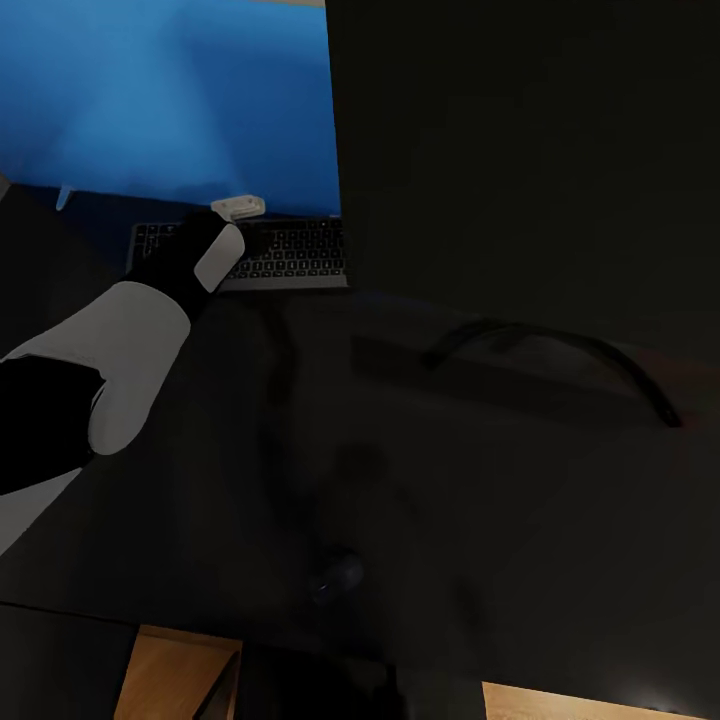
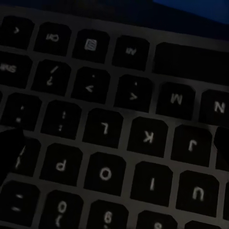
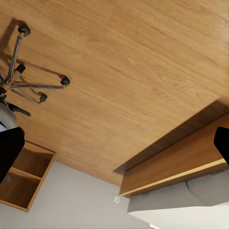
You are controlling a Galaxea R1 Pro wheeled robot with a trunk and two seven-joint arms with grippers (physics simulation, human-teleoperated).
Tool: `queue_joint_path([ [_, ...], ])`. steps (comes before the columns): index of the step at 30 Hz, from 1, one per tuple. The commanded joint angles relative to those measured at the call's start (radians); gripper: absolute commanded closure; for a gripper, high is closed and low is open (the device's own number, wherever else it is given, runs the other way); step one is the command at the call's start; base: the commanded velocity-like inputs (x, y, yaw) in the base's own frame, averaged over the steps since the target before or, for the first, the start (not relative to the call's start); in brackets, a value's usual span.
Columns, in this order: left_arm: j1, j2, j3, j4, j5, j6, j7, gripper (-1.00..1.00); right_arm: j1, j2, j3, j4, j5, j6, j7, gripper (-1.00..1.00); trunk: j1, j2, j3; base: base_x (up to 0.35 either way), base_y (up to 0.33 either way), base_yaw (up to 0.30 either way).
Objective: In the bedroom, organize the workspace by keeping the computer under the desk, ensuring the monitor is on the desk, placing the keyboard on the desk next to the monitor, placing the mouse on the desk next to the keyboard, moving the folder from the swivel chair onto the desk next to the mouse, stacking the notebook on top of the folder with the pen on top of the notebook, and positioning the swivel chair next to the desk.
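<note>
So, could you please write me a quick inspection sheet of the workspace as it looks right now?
Surface: dark desk, dimly lit.
Job's things: keyboard in front of the blue panel, beside the dark monitor; swivel chair base on the wood floor.
Claws: left claw low over the keys, contact and opening unclear; right claw open, empty.
Monitor stand: dark curved foot on the desk.
Surroundings: wooden shelf, grey wall.

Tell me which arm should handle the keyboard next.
Left, probably. Its tool is at the keyboard in the head view, and its wrist camera sees the keys up close; the right wrist camera looks at wooden floor.
</note>
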Motion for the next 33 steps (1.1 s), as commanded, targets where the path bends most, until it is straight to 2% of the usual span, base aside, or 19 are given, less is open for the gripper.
queue_joint_path([
  [1,0.002,-0.001,-0.008,0.019,0.019,0.001,0.006,-1.0,0.001,-0.001,0.005,-0.001,-0.01,-0.002,0.002,-1.0,0.001,-0.001,-0.001,0.0,0.0,0.0],
  [11,0.005,-0.009,-0.011,0.019,0.009,0.001,0.011,-1.0,0.001,-0.001,0.004,-0.001,-0.009,-0.002,0.002,-1.0,0.001,-0.001,-0.001,-0.013,0.0,0.0],
  [18,0.006,-0.008,-0.01,0.019,0.013,0.002,0.009,-1.0,0.001,-0.001,0.004,-0.001,-0.009,-0.002,0.002,-1.0,0.001,-0.001,-0.001,-0.175,0.0,0.0],
  [33,0.006,-0.008,-0.009,0.019,0.018,0.001,0.004,-1.0,0.001,-0.002,0.004,0.0,-0.01,-0.002,0.002,-1.0,0.001,-0.001,-0.001,-0.061,0.0,0.0],
])
